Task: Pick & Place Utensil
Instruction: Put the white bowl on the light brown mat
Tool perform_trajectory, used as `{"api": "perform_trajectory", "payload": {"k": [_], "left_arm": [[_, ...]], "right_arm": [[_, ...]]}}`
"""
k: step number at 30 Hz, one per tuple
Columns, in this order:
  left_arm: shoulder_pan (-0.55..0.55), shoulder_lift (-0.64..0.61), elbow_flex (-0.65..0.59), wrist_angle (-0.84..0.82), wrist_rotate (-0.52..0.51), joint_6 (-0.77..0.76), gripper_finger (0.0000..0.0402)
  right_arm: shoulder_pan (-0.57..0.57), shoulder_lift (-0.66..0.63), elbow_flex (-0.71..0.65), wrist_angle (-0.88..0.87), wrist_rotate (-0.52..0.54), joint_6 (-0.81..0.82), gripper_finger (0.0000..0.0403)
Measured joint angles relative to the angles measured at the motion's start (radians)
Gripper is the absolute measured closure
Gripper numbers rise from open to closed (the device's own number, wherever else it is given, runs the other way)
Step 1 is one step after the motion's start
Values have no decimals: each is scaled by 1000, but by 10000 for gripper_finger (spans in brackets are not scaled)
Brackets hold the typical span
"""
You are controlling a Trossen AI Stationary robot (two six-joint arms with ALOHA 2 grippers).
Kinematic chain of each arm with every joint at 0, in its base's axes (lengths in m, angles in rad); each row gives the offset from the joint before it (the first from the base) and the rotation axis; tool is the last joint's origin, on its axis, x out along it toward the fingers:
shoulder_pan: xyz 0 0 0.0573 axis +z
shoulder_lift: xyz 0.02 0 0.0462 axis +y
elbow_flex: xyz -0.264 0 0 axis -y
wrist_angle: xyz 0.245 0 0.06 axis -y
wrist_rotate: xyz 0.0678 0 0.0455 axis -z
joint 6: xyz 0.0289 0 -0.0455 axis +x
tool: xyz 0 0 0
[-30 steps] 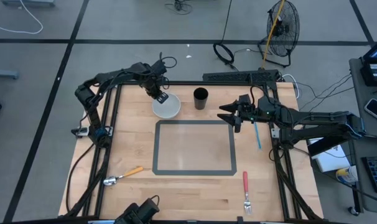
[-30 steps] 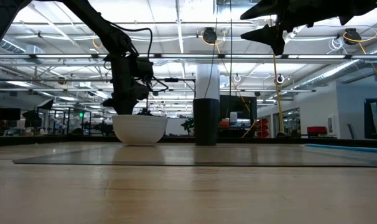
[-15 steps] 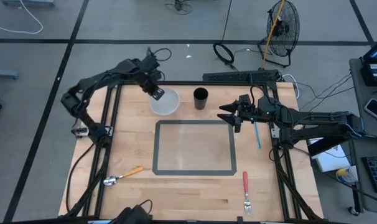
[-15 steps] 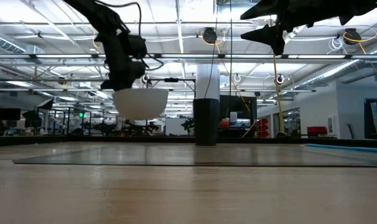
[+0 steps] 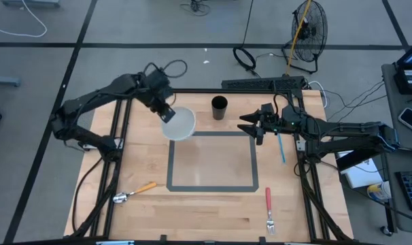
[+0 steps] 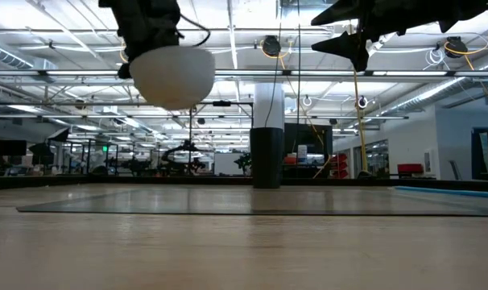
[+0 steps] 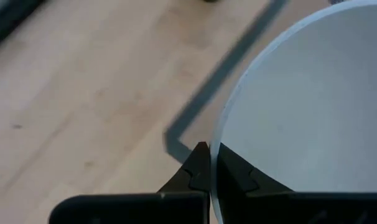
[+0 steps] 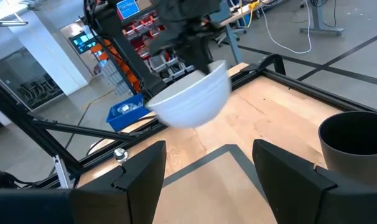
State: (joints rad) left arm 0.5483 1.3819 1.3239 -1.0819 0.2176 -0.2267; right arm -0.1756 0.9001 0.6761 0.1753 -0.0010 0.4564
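Note:
A white bowl [image 5: 179,123] hangs in the air over the far left corner of the grey-edged mat [image 5: 213,186]; the low view shows the bowl [image 6: 171,74] well above the table. My left gripper [image 5: 164,111] is shut on its rim. My right gripper [image 5: 251,126] hovers open and high over the mat's far right corner, holding nothing. An orange-handled spoon [image 5: 135,192] lies near the table's near left edge. A red-handled fork [image 5: 268,207] lies near right, and a blue-handled utensil [image 5: 281,147] lies on the right. A black cup [image 5: 219,107] stands far centre. My left gripper pinches the bowl's rim [image 7: 214,140] on the bowl's far left side, one finger [image 7: 241,177] inside the bowl and the other finger [image 7: 191,174] outside it. The fingers come from above, slanting down. The bowl is lifted clear of the table and hangs about upright.
The black frame rails [image 5: 117,136] run along the table's left and right sides. Bare wood lies in front of the mat. The black cup [image 8: 356,146] stands close to my right gripper [image 8: 207,180]. A fan and cables sit on the floor beyond the far edge.
My left gripper has raised the bowl off the table at the far left and carried it up, toward the near edge and slightly right, until it hangs over the mat's far left corner. It has stayed shut on the rim. The right arm has kept still.

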Motion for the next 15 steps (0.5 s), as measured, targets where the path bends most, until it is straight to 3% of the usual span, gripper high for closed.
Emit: {"api": "perform_trajectory", "payload": {"k": [9,15], "left_arm": [[-261,22,0,53,-71,-157,396],[-363,98,0,148,-121,-240,396]], "right_arm": [[0,0,0,0,0,-8,165],[0,0,0,10,0,-28,165]]}}
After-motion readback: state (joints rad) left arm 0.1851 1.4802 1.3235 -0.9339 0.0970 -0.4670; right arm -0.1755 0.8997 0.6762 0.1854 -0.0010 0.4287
